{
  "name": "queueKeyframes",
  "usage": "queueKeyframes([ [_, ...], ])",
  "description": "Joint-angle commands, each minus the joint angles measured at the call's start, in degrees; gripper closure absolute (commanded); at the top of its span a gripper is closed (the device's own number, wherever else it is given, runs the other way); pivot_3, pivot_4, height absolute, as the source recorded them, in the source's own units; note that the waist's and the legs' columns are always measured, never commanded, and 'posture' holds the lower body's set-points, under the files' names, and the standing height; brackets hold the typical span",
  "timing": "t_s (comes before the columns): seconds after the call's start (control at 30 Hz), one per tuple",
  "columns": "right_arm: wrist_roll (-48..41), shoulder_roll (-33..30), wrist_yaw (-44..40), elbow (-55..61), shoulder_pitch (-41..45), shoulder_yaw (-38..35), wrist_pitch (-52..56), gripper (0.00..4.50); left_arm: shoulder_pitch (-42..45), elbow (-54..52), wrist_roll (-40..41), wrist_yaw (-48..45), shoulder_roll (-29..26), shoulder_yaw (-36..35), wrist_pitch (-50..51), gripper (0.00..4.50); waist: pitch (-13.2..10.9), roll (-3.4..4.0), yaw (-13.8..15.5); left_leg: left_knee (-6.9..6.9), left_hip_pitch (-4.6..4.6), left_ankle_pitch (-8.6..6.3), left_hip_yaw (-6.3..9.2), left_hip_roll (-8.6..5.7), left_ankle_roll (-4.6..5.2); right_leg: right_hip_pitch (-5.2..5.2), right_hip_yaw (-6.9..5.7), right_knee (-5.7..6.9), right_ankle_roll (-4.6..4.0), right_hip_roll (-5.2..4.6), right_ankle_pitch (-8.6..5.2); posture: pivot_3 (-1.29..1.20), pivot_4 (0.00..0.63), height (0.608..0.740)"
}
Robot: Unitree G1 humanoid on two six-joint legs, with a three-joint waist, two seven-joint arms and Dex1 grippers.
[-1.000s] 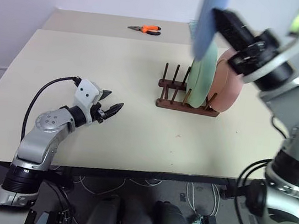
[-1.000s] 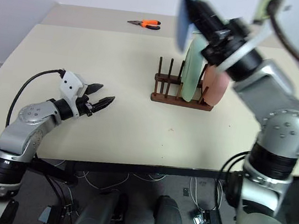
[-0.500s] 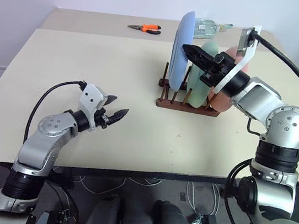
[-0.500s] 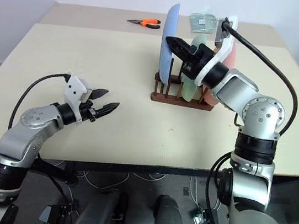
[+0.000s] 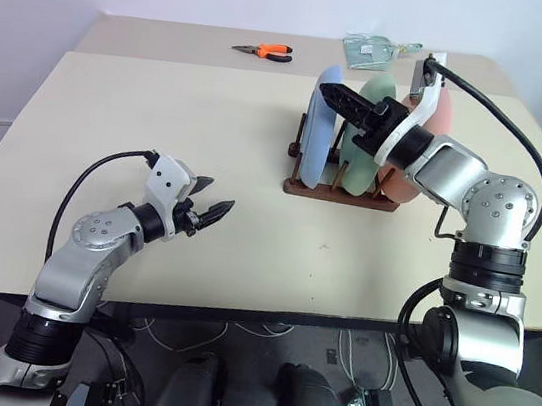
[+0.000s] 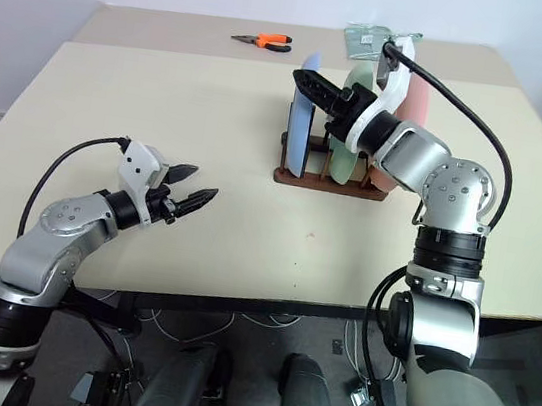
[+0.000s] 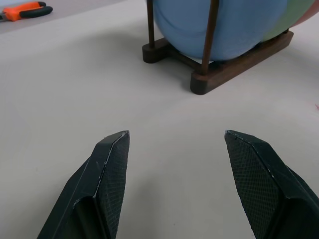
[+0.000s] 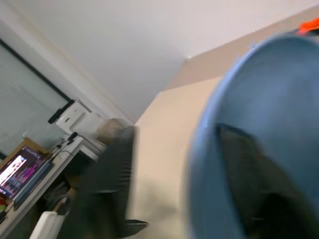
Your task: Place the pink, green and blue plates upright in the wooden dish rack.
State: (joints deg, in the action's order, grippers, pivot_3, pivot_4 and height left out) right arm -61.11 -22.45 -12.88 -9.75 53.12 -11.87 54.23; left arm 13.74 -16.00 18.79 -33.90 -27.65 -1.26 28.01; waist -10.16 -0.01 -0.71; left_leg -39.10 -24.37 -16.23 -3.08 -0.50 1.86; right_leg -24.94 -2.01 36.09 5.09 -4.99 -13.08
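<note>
Right gripper (image 6: 314,81), fingers spread around the blue plate (image 6: 299,134) standing in the wooden dish rack (image 5: 339,192) at 1 o'clock; withdrawing carelessly could tip it. Left gripper (image 5: 213,201) open, empty.

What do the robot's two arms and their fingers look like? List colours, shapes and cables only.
Both arms are silver-grey metal with rounded joints and black segments. The left gripper has a white block at the wrist, a black cable looping off it, and tapered black fingers with a textured inner face. The right gripper has black fingers, a white bracket and a black cable.
</note>
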Motion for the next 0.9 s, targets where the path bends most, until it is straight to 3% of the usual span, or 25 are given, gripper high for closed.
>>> queueKeyframes([
  [0.03, 11.21, -5.08, -8.23, 7.50, 1.34, 4.57, -9.72, 1.64, 0.38, -1.96, 0.53, -0.06, 0.06, -0.44, -0.50, 1.37, -0.01, 0.01, 0.11, 0.00, 0.00, 0.00, 0.00, 0.00, 0.00, 0.00, -0.01, 0.00, 0.00, 0.00, 0.00, 0.00, 0.150, 0.740],
  [0.23, 20.75, -18.38, -24.41, 22.84, -5.29, 7.90, -18.64, 1.64, -0.81, -3.26, 0.41, 0.56, -0.28, -1.29, -0.20, 1.37, 0.00, -0.03, 0.17, -0.02, -0.03, -0.06, 0.00, -0.02, 0.10, 0.00, -0.03, -0.05, 0.03, 0.06, -0.01, 0.00, 0.150, 0.740],
  [0.33, 14.62, -25.48, -31.79, 28.58, -14.10, -1.71, -16.50, 1.64, -2.39, -3.69, 0.25, 0.93, -1.49, -3.34, -0.08, 1.37, -0.02, -0.08, 0.55, -0.04, 0.00, -0.06, 0.04, -0.01, 0.10, 0.09, -0.06, -0.09, 0.04, 0.04, -0.01, 0.00, 0.150, 0.740],
  [0.43, 14.65, -30.93, -37.88, 29.48, -32.34, -13.72, -15.11, 1.64, -5.81, -4.44, 0.01, -0.11, -3.96, -4.96, -0.32, 1.37, 0.02, -0.15, 1.57, -0.05, 0.02, -0.08, 0.08, 0.00, 0.14, 0.17, -0.10, -0.18, 0.03, -0.01, -0.02, 0.00, 0.150, 0.740],
  [0.53, 19.35, -32.21, -40.66, 27.05, -45.05, -16.25, -18.01, 1.64, -7.29, -3.47, -0.70, -0.87, -5.36, -4.68, -1.51, 1.37, 0.03, -0.08, 1.48, -0.02, 0.15, -0.12, 0.09, 0.02, 0.17, 0.36, -0.09, -0.39, -0.11, -0.07, -0.08, 0.00, 0.150, 0.740],
  [0.63, 27.21, -31.92, -40.33, 21.86, -50.99, -13.33, -23.94, 1.64, -7.31, -2.00, -2.13, -0.91, -5.19, -3.02, -2.27, 1.37, 0.05, -0.03, 1.39, -0.04, 0.35, -0.13, 0.08, 0.02, 0.15, 0.55, -0.04, -0.46, -0.25, -0.12, -0.14, 0.00, 0.150, 0.740],
  [0.77, 34.80, -30.79, -39.21, 14.94, -50.22, -8.58, -31.21, 1.64, -6.85, -2.30, -3.27, -1.12, -4.71, -0.84, -2.48, 1.37, 0.08, 0.02, 1.05, 0.02, 0.35, -0.13, 0.05, 0.03, 0.13, 0.45, 0.03, -0.50, -0.28, -0.11, -0.14, 0.00, 0.150, 0.740],
  [0.9, 36.38, -28.66, -38.34, 11.27, -46.40, -6.55, -33.82, 1.64, -6.89, -1.84, -3.12, -1.70, -4.82, -0.56, -2.82, 1.37, 0.07, 0.04, 1.24, 0.07, 0.31, -0.11, 0.02, 0.03, 0.11, 0.39, 0.03, -0.51, -0.28, -0.09, -0.13, 0.00, 0.150, 0.740],
])
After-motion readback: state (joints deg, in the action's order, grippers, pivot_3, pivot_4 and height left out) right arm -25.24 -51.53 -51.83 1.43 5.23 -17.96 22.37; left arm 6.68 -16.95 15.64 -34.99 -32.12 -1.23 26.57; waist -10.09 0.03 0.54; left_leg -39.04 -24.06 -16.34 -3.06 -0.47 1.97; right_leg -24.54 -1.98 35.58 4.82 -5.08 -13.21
